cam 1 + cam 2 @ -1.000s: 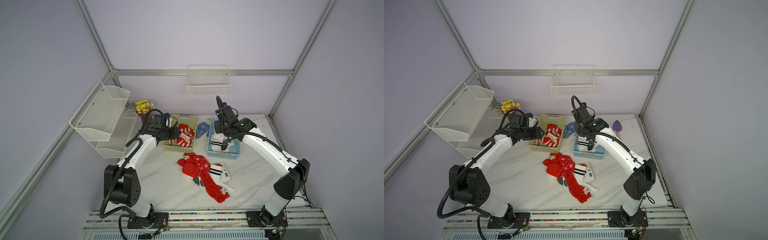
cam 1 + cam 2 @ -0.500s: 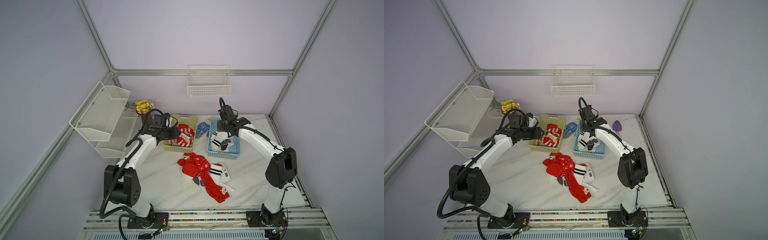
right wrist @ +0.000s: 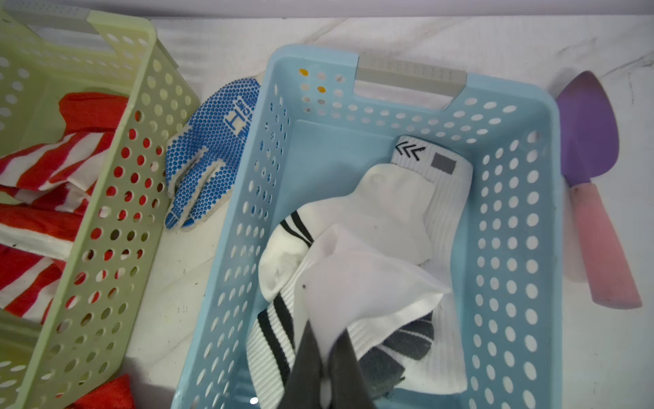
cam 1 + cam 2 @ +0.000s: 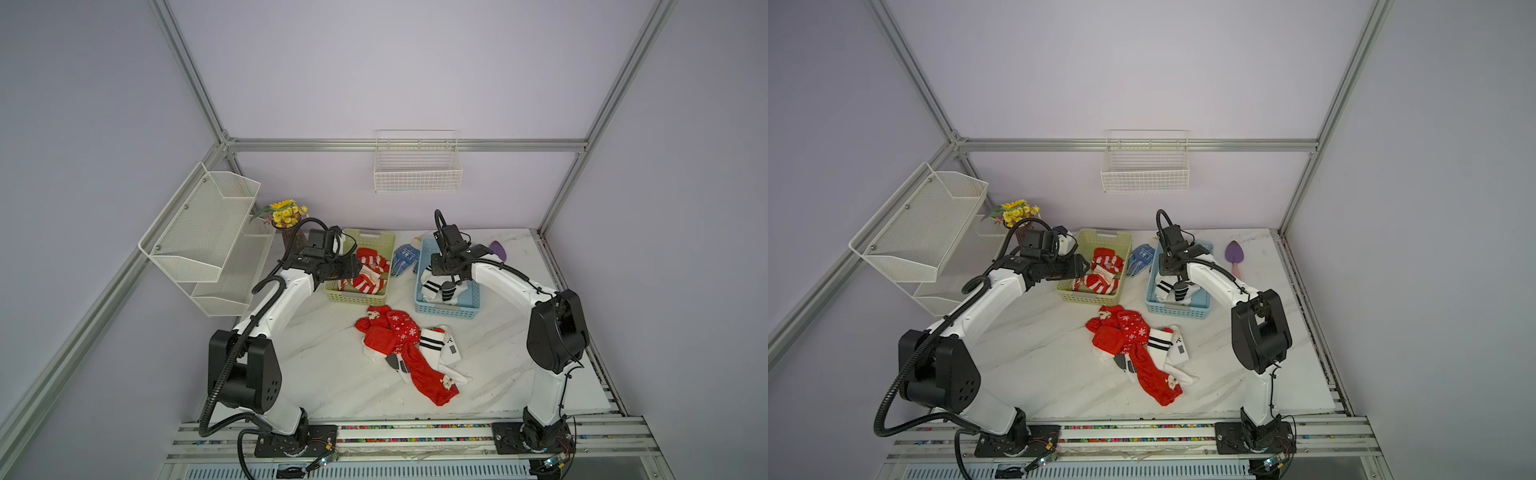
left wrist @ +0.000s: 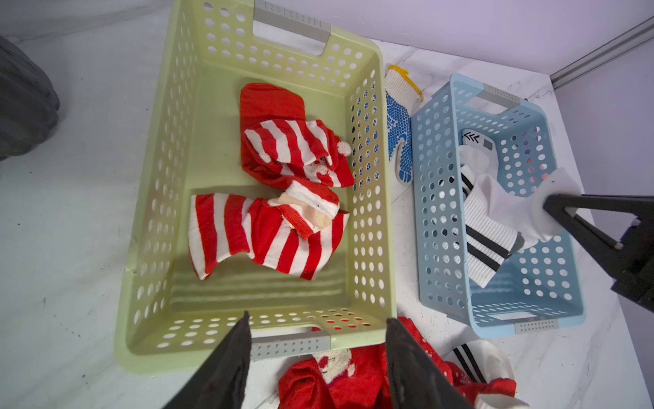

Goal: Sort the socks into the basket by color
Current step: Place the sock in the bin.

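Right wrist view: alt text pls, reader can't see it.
The right gripper holds a white sock over a blue basket of white socks. A blue dotted glove lies between it and a green basket of red striped socks; a purple trowel lies nearby.

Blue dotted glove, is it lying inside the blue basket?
No, the blue dotted glove lies on the tabletop, between the green basket and the blue basket.

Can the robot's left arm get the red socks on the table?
Probably yes: the left gripper is open and empty, and the red socks lie in the open beside the green basket.
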Available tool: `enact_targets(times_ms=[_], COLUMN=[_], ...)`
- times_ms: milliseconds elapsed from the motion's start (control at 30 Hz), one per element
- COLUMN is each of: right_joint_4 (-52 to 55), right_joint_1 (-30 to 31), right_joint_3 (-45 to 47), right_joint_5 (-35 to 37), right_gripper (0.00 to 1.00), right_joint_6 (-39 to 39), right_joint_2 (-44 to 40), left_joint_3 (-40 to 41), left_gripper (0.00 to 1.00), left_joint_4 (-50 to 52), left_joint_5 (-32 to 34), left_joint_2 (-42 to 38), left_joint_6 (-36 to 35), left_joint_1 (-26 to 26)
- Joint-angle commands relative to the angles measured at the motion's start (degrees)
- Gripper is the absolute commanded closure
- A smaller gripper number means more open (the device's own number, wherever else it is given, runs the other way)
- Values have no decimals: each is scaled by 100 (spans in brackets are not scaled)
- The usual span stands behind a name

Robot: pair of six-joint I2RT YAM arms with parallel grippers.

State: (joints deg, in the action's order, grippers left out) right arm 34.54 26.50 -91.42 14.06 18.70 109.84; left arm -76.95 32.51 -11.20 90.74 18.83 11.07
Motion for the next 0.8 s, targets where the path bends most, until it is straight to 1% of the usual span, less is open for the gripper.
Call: enact_targets(times_ms=[0,367,633,767], right_joint_4=[-237,-362,-378,-335], right_joint_1=[-12,-12,-6,-13], right_joint_3=[197,589,828,855], right_joint_5=[-161,-325,-212,-142], right_gripper=[93,92,92,92], right_joint_6=[198,460,759,863], right_joint_2=[-216,-352,-319,-164], left_joint_3=[145,145,147,145], left_gripper=[40,40,40,39], left_joint_4=[-131,-131,-131,-131], left_joint_5=[-5,-5,2,4], left_joint_2=[-31,-45,-72,-74], left_joint_6=[-105,-103,-108,-107], left_joint_1=[36,62,74,79])
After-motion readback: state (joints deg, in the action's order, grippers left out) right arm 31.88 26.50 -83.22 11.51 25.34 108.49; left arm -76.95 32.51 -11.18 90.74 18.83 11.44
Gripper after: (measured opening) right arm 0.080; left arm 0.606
